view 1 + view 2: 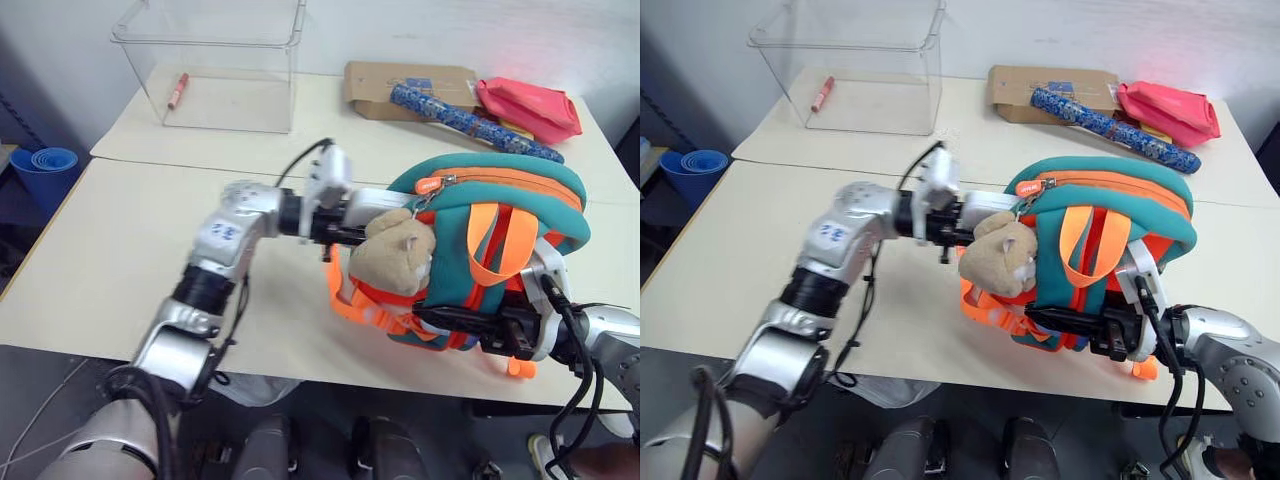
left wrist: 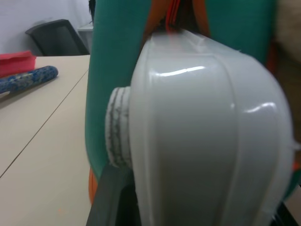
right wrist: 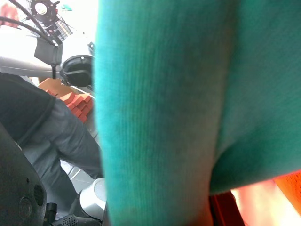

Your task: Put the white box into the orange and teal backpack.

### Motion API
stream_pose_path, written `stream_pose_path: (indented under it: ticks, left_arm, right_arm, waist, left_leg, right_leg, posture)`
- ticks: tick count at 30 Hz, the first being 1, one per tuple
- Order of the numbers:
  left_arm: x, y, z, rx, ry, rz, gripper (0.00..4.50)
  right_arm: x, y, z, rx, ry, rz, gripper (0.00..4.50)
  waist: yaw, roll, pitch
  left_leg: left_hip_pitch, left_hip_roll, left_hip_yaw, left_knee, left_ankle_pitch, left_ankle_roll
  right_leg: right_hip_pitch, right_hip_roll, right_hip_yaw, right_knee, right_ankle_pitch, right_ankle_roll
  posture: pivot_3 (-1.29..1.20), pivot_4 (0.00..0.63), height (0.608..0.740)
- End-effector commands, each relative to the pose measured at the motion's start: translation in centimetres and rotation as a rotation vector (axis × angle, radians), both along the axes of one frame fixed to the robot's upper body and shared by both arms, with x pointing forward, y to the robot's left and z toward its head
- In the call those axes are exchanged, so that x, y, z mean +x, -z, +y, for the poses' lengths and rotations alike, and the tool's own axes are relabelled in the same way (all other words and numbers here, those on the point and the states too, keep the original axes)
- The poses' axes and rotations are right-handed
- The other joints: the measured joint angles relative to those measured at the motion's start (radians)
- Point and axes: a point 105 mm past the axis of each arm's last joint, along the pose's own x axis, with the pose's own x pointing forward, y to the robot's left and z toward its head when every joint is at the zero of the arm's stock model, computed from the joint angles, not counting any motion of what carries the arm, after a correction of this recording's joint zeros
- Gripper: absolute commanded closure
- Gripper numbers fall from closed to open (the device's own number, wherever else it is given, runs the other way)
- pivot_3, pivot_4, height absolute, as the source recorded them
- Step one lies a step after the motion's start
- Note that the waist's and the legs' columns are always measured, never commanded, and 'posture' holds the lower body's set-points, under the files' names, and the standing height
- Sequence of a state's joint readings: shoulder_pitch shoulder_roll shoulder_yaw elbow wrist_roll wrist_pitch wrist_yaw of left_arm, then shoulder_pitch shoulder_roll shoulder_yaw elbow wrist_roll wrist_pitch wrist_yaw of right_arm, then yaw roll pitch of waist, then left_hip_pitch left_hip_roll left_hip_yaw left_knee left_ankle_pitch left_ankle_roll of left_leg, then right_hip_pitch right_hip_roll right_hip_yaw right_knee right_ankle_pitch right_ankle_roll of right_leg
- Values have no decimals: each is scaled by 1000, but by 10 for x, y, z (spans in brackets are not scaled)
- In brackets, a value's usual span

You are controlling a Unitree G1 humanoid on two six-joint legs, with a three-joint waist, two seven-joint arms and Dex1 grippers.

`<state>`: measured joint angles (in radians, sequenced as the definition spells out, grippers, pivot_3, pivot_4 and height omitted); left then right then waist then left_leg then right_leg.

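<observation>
The orange and teal backpack [image 1: 500, 215] stands upright near the table's front edge, zipper at the top, with a tan plush hamster [image 1: 395, 252] hanging on its left side. My left gripper [image 1: 348, 222] points right at the backpack's upper left, shut on the white box [image 1: 382, 203]. The box's far end is hidden behind the plush and the teal rim. In the left wrist view the white box [image 2: 202, 141] sits right against the teal fabric [image 2: 113, 56]. My right gripper [image 1: 462, 325] is shut on the backpack's lower front edge.
At the back of the table stand a clear plastic bin [image 1: 215, 65] holding a red marker [image 1: 177, 90], a brown cardboard box [image 1: 410, 88], a blue patterned roll [image 1: 470, 122] and a red-pink pouch [image 1: 528, 108]. A person's legs [image 3: 47, 127] show in the right wrist view.
</observation>
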<state>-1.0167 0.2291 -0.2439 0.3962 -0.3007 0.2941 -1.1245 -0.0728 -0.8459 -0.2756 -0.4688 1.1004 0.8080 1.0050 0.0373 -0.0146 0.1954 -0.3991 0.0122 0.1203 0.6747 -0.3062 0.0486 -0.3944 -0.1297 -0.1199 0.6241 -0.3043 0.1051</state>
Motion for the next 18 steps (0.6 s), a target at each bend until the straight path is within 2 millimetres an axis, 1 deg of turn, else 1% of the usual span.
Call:
stream_pose_path:
  ticks: [1, 4, 6, 7, 9, 10, 13, 14, 15, 16, 17, 18]
  left_arm:
    - [4, 0, -22, 18, 32, -56, 3274]
    - [6, -1, -37, -3, 57, -56, 3274]
    - [9, -5, -43, -38, 54, -75, 3274]
    - [9, -6, -43, -50, 58, -78, 3274]
    - [7, -5, -39, -64, 81, -46, 2587]
    - [6, -5, -37, -75, 87, -45, 2353]
    - [13, -14, -16, -168, 47, -70, 1472]
    - [13, -16, -4, -191, 50, -68, 1214]
    - [13, -16, 4, -203, 57, -67, 893]
    - [12, -18, 17, -214, 70, -64, 662]
    - [11, -19, 26, -221, 79, -63, 376]
    - [9, -18, 44, -208, 90, -54, 119]
  right_arm:
    - [-1, -2, 6, 4, -22, -22, 4466]
    - [0, -2, 8, 5, -21, -26, 4466]
    - [0, -2, 9, 8, -18, -28, 4466]
    - [0, -2, 9, 10, -10, -30, 4466]
    - [1, -3, 9, 13, 6, -35, 4500]
    - [1, -2, 9, 14, 11, -36, 4500]
    - [4, -4, 7, 29, 56, -52, 4500]
    - [6, -5, 6, 36, 75, -60, 4500]
    - [7, -6, 5, 39, 87, -65, 4500]
    - [8, -6, 4, 37, 103, -71, 4500]
    - [9, -6, 3, 35, 115, -74, 4500]
    - [11, -6, 1, 35, 130, -77, 4500]
  waist:
    - [-5, 0, 0]
    - [-10, 0, 0]
    - [-10, 0, 0]
    - [-10, 0, 0]
    - [-10, 0, 0]
    - [-11, 0, 0]
    - [-12, 0, 0]
    - [-15, 0, 0]
    - [-16, 0, 0]
    - [-17, 0, 0]
    - [-21, 0, 0]
    - [-22, 0, 0]
  left_leg:
    - [0, 0, 0, 1, 0, 0]
    - [-1, 1, -2, 5, 0, 1]
    - [-3, 1, -3, 7, -1, 1]
    - [-3, 1, -4, 7, -1, 1]
    - [-4, 1, -5, 7, -1, 1]
    - [-4, 1, -6, 7, -1, 1]
    - [-5, 1, -6, 7, -1, 1]
    - [-5, 1, -7, 7, -1, 1]
    - [-5, 1, -6, 7, -1, 1]
    - [-5, 1, -6, 7, 0, 1]
    - [-5, 2, -6, 7, 0, 1]
    - [-5, 2, -6, 7, 0, 0]
  right_leg:
    - [0, 0, -3, 0, 0, 0]
    - [0, -2, -7, -2, 0, 0]
    - [0, -4, -8, -2, 0, 0]
    - [0, -5, -8, -2, 0, 0]
    - [0, -6, -8, -2, 0, 0]
    - [0, -6, -8, -2, 0, 0]
    - [0, -6, -10, -2, 0, 0]
    - [0, -6, -10, -2, 0, 0]
    - [0, -6, -10, -2, 0, 0]
    - [0, -6, -10, -2, 0, 0]
    - [0, -5, -11, -1, 0, 0]
    - [0, -4, -11, 1, 0, 0]
  posture:
    - [0, 150, 740]
    - [0, 150, 740]
    - [0, 150, 740]
    - [0, 150, 740]
    - [0, 150, 740]
    - [0, 150, 740]
    - [0, 150, 740]
    - [0, 150, 740]
    - [0, 150, 740]
    - [0, 150, 740]
    - [0, 150, 740]
    - [0, 150, 740]
